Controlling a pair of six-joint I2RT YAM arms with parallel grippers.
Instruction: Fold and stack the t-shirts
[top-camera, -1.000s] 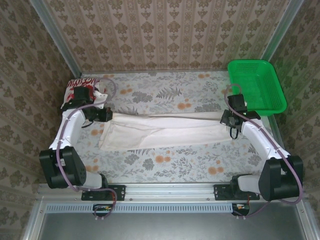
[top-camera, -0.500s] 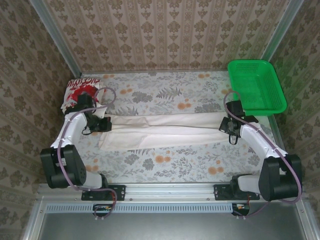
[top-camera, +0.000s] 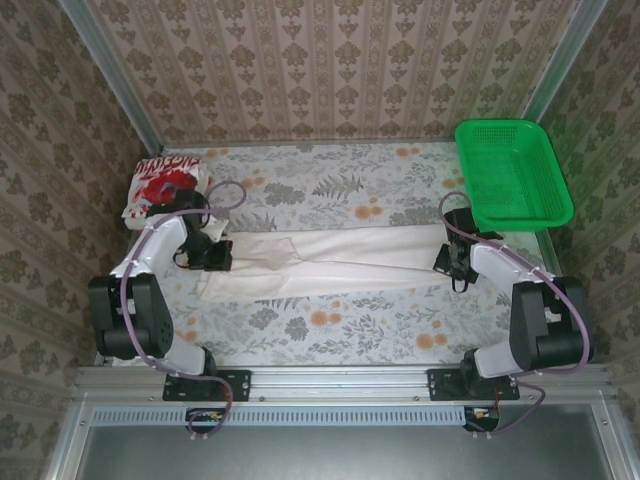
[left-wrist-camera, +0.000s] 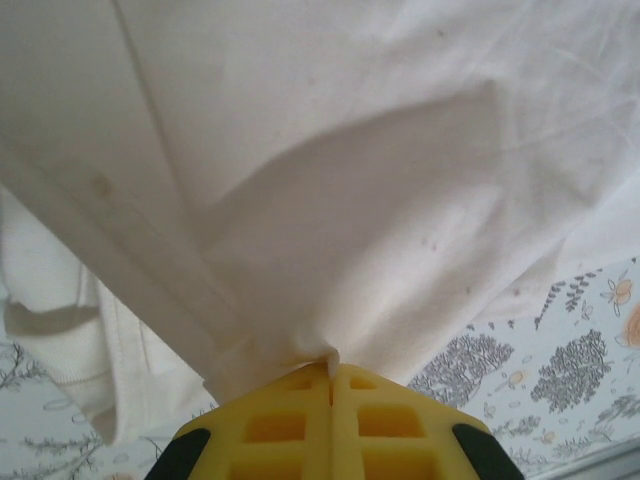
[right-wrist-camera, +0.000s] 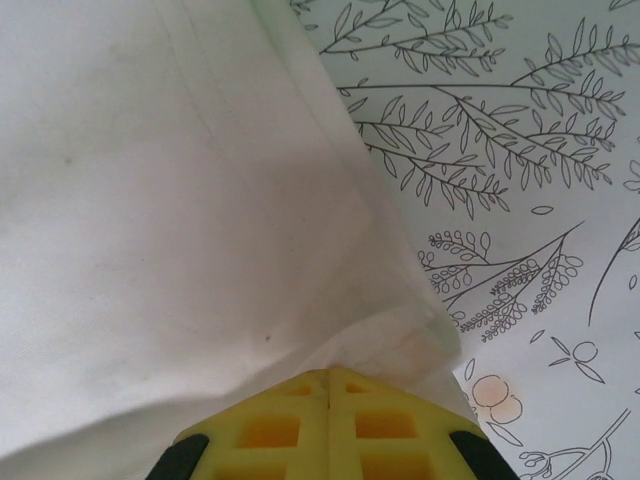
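Note:
An off-white t-shirt (top-camera: 330, 262) lies stretched as a long band across the middle of the flowered table (top-camera: 330, 330). My left gripper (top-camera: 222, 256) is shut on its left end, and a pinch of cloth (left-wrist-camera: 330, 200) bunches at the closed yellow tips (left-wrist-camera: 331, 362). At the band's right end my right gripper (top-camera: 445, 258) is shut on it too, with a fold of the t-shirt (right-wrist-camera: 180, 200) caught between the closed tips (right-wrist-camera: 330, 375). A second t-shirt (top-camera: 165, 180), white with red print, lies folded at the far left corner.
A green mesh basket (top-camera: 512, 170) stands at the far right corner, just beyond the right arm. Patterned walls close in the back and both sides. A metal rail (top-camera: 330, 385) runs along the near edge between the arm bases.
Both grippers have drawn the held edge of the off-white t-shirt toward the near side and slightly inward. The left arm has moved off the printed t-shirt.

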